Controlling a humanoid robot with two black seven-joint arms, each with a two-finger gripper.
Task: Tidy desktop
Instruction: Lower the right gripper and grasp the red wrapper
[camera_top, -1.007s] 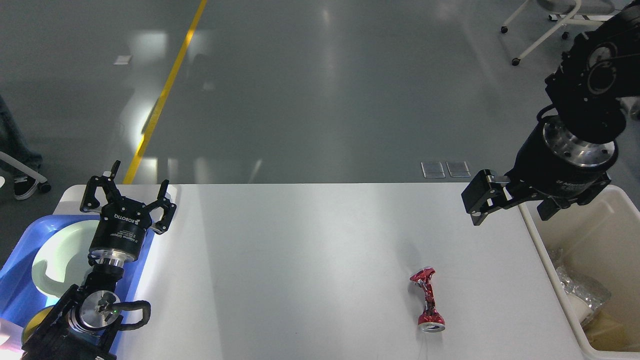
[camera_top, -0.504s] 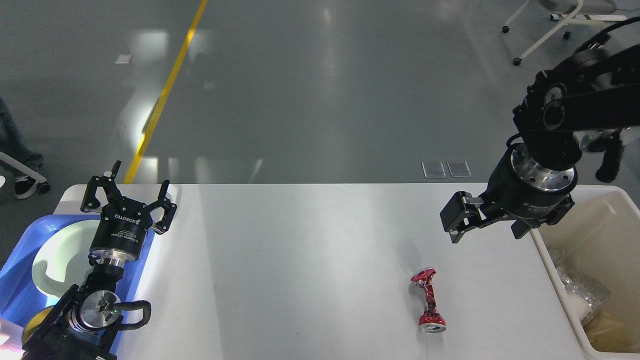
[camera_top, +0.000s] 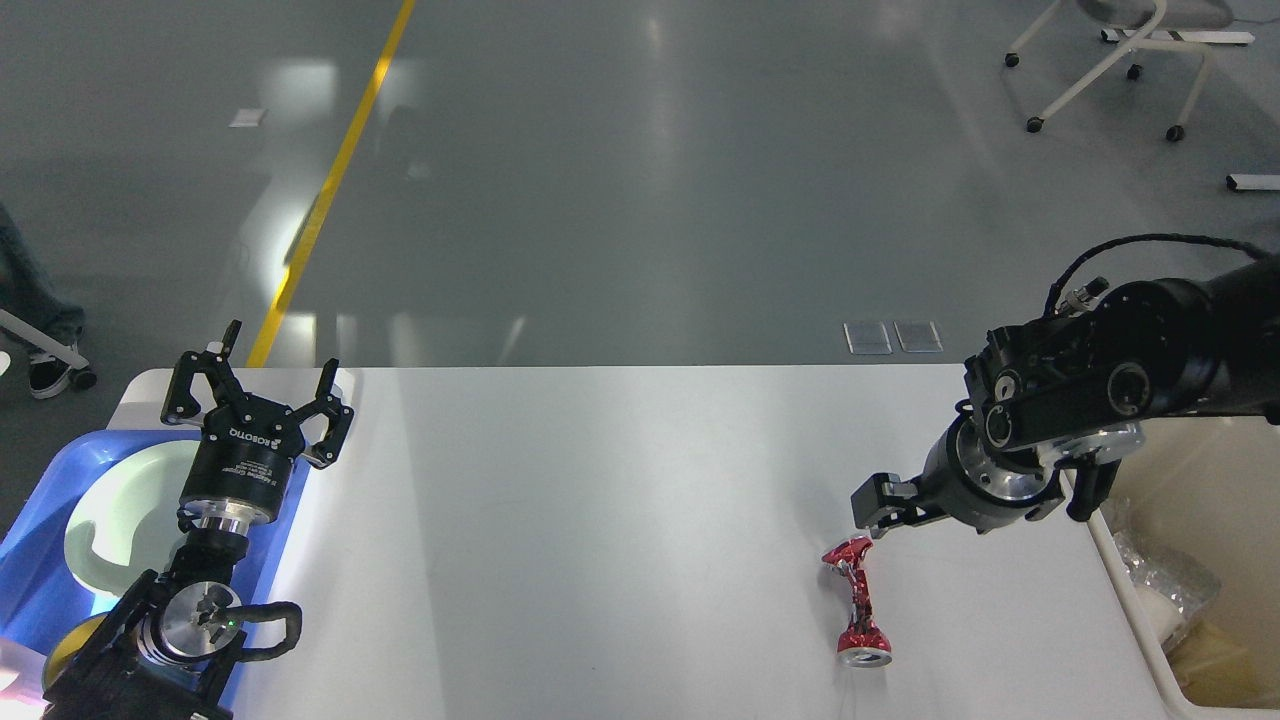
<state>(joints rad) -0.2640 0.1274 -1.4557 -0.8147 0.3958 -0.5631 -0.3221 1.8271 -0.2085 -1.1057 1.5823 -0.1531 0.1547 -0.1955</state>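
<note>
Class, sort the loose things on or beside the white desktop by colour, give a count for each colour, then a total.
Red: 1, the crushed can
Blue: 1, the tray
Pale green: 1, the dish in the tray
Beige: 1, the bin
Yellow: 1, the yellow thing in the tray
Pink: 1, the pink thing in the tray
Total: at least 6

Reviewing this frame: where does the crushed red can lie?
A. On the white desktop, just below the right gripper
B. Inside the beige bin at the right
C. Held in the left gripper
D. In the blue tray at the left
A: the crushed red can lies on the bare white desktop, its upper end just under the right gripper, outside the beige bin.
</note>
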